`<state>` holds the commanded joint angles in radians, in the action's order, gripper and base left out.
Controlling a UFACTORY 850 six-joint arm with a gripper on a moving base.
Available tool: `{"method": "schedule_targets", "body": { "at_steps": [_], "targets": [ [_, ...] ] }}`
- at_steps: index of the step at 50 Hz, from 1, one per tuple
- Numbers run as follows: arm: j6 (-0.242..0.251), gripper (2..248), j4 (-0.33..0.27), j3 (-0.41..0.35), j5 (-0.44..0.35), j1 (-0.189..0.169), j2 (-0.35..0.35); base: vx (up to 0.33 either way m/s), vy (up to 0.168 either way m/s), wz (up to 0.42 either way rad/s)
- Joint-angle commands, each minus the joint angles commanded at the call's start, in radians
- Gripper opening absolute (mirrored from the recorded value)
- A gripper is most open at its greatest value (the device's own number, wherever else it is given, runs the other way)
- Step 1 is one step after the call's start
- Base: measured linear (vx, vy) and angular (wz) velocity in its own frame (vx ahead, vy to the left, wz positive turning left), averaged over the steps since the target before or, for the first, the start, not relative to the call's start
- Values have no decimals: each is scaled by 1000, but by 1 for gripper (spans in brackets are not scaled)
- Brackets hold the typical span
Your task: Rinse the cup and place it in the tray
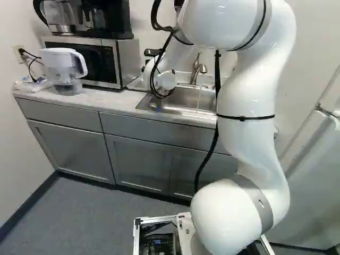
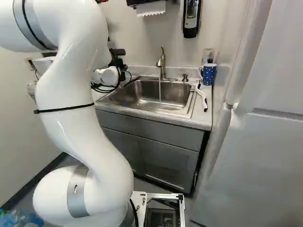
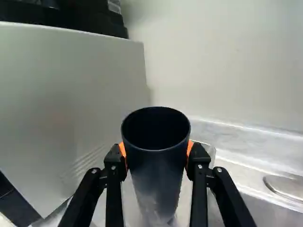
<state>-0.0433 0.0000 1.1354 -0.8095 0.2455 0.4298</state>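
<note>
The gripper (image 3: 157, 152) is clamped on the dark cup (image 3: 158, 177), one orange pad (image 3: 123, 152) against each side, the mouth open and tipped toward the wrist camera. Below and beyond the cup lies the rim of a clear tray (image 3: 211, 153); whether the base of the cup touches it cannot be told. On one side of the gripper rises the flat side panel of the microwave (image 3: 71, 94), with a gap between its edge and the cup; on the other runs the raised rim of the steel sink (image 2: 158, 94). The pale wall (image 3: 222, 61) stands ahead, beyond the counter's back edge. Farther along the sink, well apart from the gripper, a thin stream falls from the faucet (image 2: 162, 64). At the sink's far end, in the right base view, are a white-handled brush (image 2: 202, 98) and a blue patterned mug (image 2: 209, 74), the latter near the tall white refrigerator (image 2: 260, 156).
</note>
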Motion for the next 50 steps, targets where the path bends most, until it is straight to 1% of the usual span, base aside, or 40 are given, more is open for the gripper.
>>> {"method": "schedule_targets", "body": {
  "at_steps": [13, 50],
  "targets": [
    [0, 126, 0, -6, 0, 0, 19, 0, 0, 0],
    [0, 126, 0, -6, 8, 0, 19, 0, 0, 0]
  ]
}}
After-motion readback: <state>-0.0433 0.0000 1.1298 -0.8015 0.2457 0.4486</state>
